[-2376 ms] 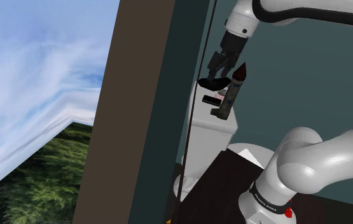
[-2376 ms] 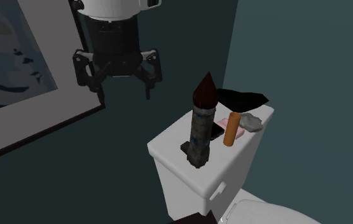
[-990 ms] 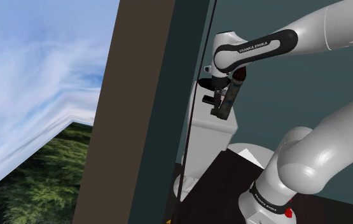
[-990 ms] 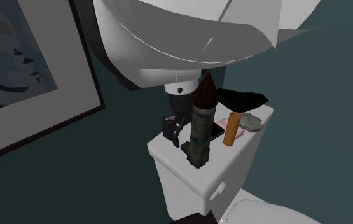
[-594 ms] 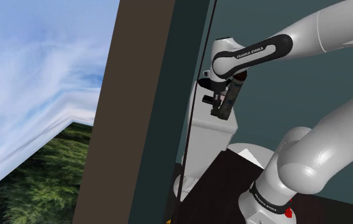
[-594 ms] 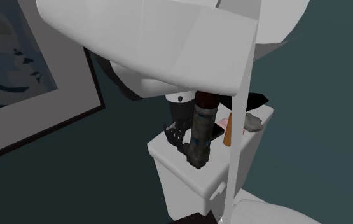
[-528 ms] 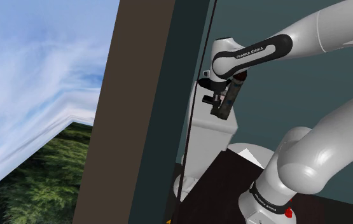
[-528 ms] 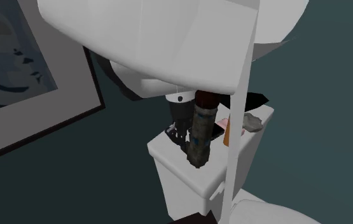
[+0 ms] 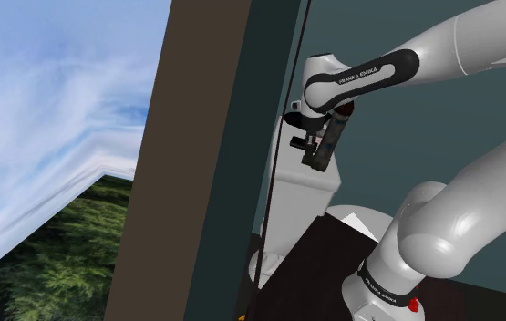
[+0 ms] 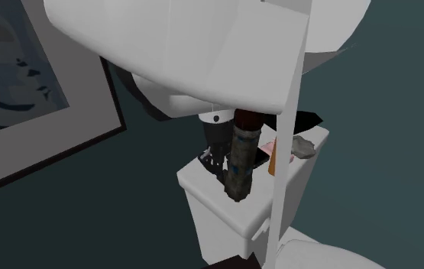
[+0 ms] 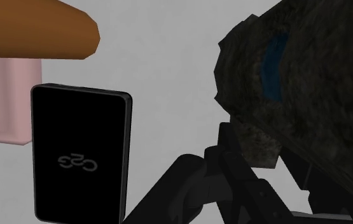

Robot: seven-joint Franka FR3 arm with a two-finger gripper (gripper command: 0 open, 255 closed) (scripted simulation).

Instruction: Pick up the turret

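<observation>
The turret (image 10: 241, 159) is a tall grey stone tower with a dark red cone roof, standing on the white toilet tank lid (image 10: 202, 183). My gripper (image 10: 228, 170) has come down to its lower half, and a black finger (image 10: 214, 162) shows beside it on the picture's side. In the shoulder view the gripper (image 9: 314, 149) sits at the turret (image 9: 332, 137). In the wrist view the turret's rough base (image 11: 296, 95) lies between the fingers (image 11: 194, 184), which press against it; the gripper (image 11: 264, 167) is shut on it.
An orange cylinder (image 11: 35, 28), a pink block (image 11: 0, 95) and a black phone (image 11: 79, 156) lie on the lid close by. A grey lump (image 10: 303, 147) sits at the lid's far end. A framed picture (image 10: 34, 115) hangs beside the tank. My arm's big white link (image 10: 187, 46) hangs overhead.
The gripper came down from above beside the turret, and its fingers drew in on the base. Nothing has moved over the last half second.
</observation>
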